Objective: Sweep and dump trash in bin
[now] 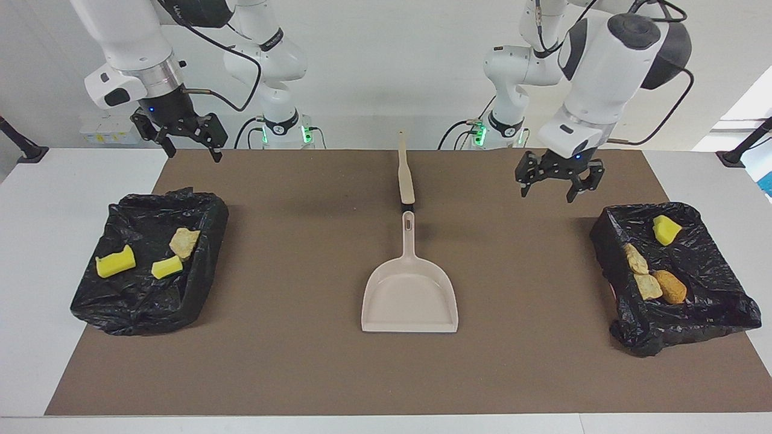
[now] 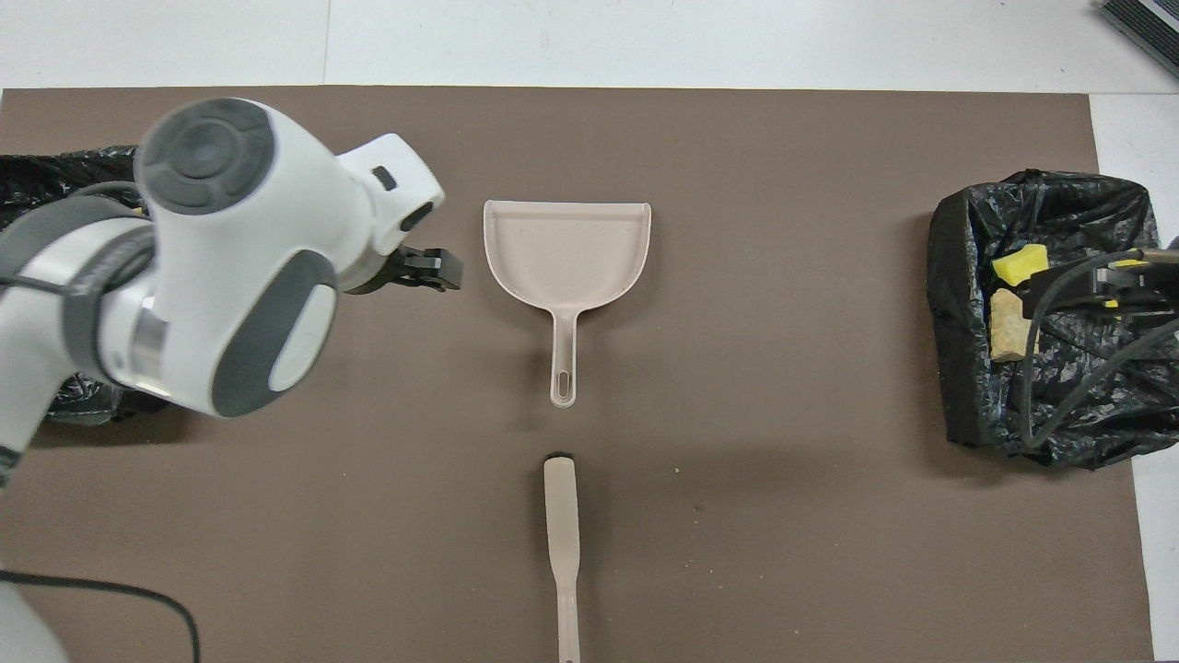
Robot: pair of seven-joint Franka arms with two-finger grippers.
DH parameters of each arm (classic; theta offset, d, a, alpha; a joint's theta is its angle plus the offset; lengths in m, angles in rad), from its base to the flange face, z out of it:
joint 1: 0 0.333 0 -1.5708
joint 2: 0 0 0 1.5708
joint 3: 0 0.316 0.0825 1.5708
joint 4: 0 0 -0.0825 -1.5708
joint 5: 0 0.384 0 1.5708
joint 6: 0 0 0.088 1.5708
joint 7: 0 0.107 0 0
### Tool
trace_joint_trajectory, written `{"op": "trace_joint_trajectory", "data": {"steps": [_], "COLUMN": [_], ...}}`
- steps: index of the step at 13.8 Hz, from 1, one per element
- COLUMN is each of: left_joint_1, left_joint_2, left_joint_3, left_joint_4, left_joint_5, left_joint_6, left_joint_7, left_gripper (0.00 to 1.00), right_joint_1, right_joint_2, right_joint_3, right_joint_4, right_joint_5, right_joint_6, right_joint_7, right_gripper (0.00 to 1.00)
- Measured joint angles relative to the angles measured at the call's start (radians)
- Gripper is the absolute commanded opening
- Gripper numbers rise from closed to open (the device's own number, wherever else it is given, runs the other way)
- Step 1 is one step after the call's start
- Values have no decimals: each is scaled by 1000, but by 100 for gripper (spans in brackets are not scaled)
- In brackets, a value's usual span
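Note:
The beige dustpan [image 1: 410, 292] [image 2: 566, 249] lies flat mid-mat, and nothing holds it. The brush [image 1: 405, 175] [image 2: 562, 534] lies in line with its handle, nearer the robots. Trash sits in two black-lined bins. The bin [image 1: 139, 313] at the right arm's end holds two yellow sponge chunks [image 1: 116, 261] and a tan piece [image 1: 184, 241]. The bin [image 1: 693, 331] at the left arm's end holds a yellow chunk [image 1: 666, 229] and three tan-to-brown pieces [image 1: 648, 286]. My left gripper [image 1: 558, 191] hangs open and empty over the mat beside that bin. My right gripper [image 1: 194, 154] waits open, raised over the mat's edge.
A brown mat [image 1: 301, 361] covers most of the white table. In the overhead view the left arm hides most of the bin at its end [image 2: 55, 161]. The right gripper's cables hang over the bin at the right arm's end [image 2: 958, 304].

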Motion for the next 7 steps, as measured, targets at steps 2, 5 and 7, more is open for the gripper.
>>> {"op": "trace_joint_trajectory", "data": {"steps": [2,5,7], "left_joint_1": [33,65,69], "left_joint_2": [-45,-78,-73], "left_joint_3": [1,3,6], "left_joint_4": [3,42,70], "left_joint_5": [0,-2,-6], "left_joint_6": [-58,-152,-196], "left_joint_7": [50,102,108], "left_gripper": [100,100,100], "right_joint_1": [0,0,0], "right_joint_2": [0,0,0], "right_joint_3": [0,0,0], "right_joint_4": [0,0,0], "right_joint_5": [0,0,0], "right_joint_6": [0,0,0], "right_joint_7": [0,0,0], "right_gripper": [100,100,100]}}
